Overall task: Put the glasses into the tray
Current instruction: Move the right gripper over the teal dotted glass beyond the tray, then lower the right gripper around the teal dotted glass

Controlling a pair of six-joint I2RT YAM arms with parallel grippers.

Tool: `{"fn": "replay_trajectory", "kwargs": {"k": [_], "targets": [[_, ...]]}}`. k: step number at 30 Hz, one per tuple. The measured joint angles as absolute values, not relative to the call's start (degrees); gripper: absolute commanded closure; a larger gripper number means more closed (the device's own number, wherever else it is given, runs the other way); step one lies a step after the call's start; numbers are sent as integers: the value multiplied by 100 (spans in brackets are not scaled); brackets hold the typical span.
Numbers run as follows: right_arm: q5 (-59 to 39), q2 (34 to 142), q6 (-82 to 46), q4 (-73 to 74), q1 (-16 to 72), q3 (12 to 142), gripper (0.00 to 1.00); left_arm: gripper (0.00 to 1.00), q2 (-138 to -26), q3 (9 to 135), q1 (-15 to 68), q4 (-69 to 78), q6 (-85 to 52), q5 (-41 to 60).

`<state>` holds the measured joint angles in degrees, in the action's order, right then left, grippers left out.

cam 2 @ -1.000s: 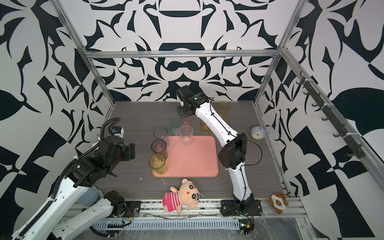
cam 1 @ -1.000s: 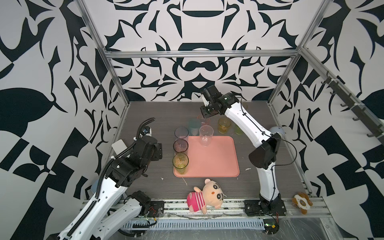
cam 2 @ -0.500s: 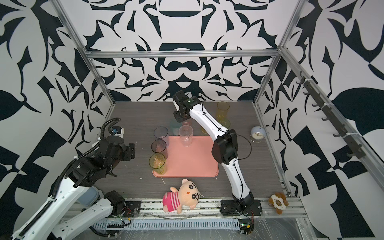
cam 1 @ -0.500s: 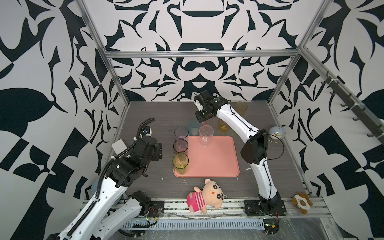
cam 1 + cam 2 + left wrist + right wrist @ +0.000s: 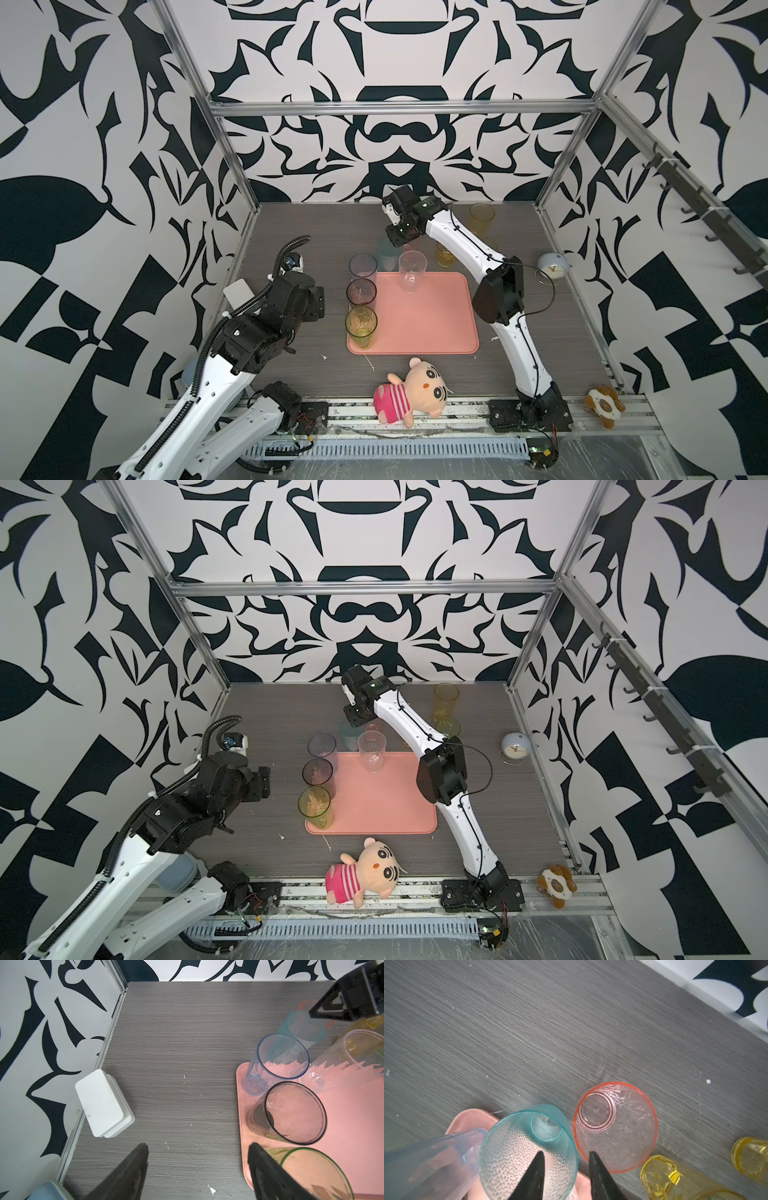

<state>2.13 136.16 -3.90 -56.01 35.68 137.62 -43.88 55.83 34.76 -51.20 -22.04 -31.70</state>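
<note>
The salmon-pink tray (image 5: 432, 324) holds a blue-grey glass (image 5: 363, 266), a smoky glass (image 5: 361, 291), a green glass (image 5: 361, 326) and a clear glass (image 5: 412, 272). A teal glass (image 5: 527, 1147) and a pink glass (image 5: 614, 1126) stand on the table just behind the tray's far edge. Amber glasses (image 5: 482, 216) (image 5: 444, 254) stand further right. My right gripper (image 5: 566, 1152) hangs open above the teal and pink rims, holding nothing. My left gripper (image 5: 197, 1145) is open over bare table left of the tray.
A small white box (image 5: 104, 1103) leans at the left wall. A round clock (image 5: 552, 266) stands at the right. A plush doll (image 5: 411, 390) and a small toy (image 5: 602, 405) lie at the front edge.
The right arm has come down and slightly left, over the teal and pink glasses. The left arm has not moved.
</note>
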Motion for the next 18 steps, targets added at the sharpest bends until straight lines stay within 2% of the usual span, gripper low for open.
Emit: {"fn": "replay_trajectory", "kwargs": {"k": [11,18], "targets": [[222,13758,-384,-5603,3568,13773,61,21,-4388,5583,3476,-5120,-2204,-3170],[222,13775,-364,-5599,3568,13791,68,21,-4388,5583,3476,-5120,-2206,-3173]]}}
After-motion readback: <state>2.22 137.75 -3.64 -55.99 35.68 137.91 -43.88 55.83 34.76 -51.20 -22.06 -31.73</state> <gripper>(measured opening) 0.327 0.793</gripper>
